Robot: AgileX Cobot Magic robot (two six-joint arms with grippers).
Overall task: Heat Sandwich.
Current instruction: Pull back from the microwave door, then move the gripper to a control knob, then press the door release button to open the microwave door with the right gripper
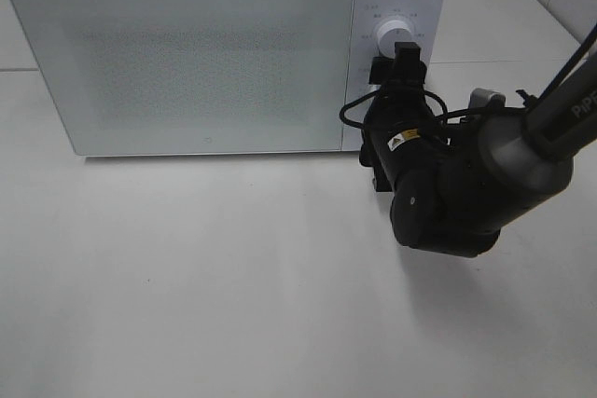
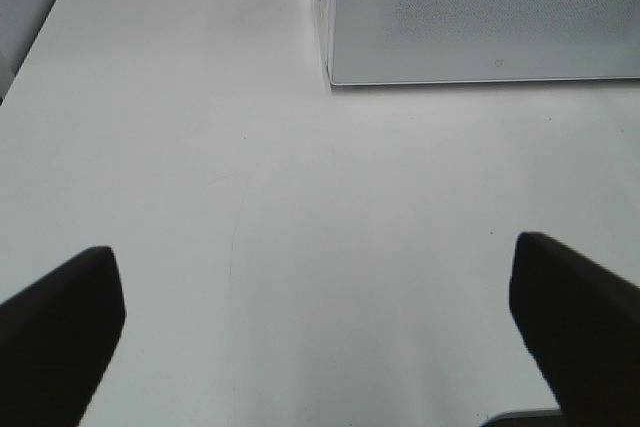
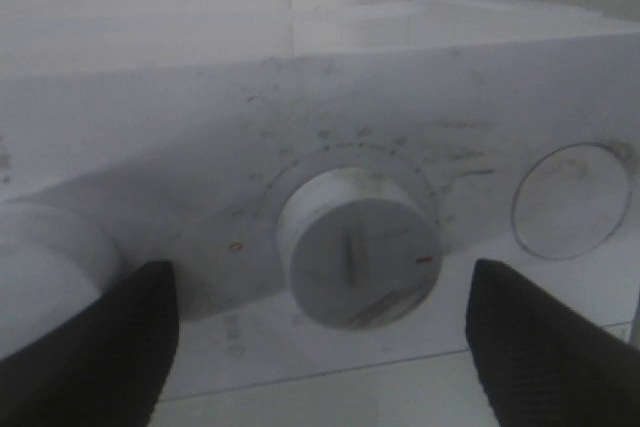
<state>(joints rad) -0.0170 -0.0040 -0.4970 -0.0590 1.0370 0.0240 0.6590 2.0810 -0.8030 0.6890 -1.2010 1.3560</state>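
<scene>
A: Where's the sandwich?

B: I can't tell. No view shows it, and the microwave (image 1: pixel 205 53) has its door shut, with the speckled front hiding the inside.

A: Any writing you can read?

B: Not much. The tiny markings ringing the dial (image 1: pixel 395 36) are too small to read. Close up, the dial (image 3: pixel 358 247) has a raised bar across its face and a short red mark at its rim. The right arm's dark link carries the white letters "PiP" (image 1: pixel 580 104), cut off at the picture's edge, and a small yellow warning label (image 1: pixel 408 137) sits on the wrist.

A: How much room is there?

B: A wide stretch of white table (image 1: pixel 187 277) runs in front of the microwave. The left wrist view shows the table's edge well off to one side and the microwave's front corner (image 2: pixel 328 57) ahead.

A: And the arms?

B: The right arm reaches in from the right, wrist bent towards the control panel. The right gripper (image 3: pixel 320 272) is at the dial with its fingers spread wide to either side of it, touching nothing. The left gripper (image 2: pixel 312 277) hangs over bare table, jaws fully apart, holding nothing.
</scene>
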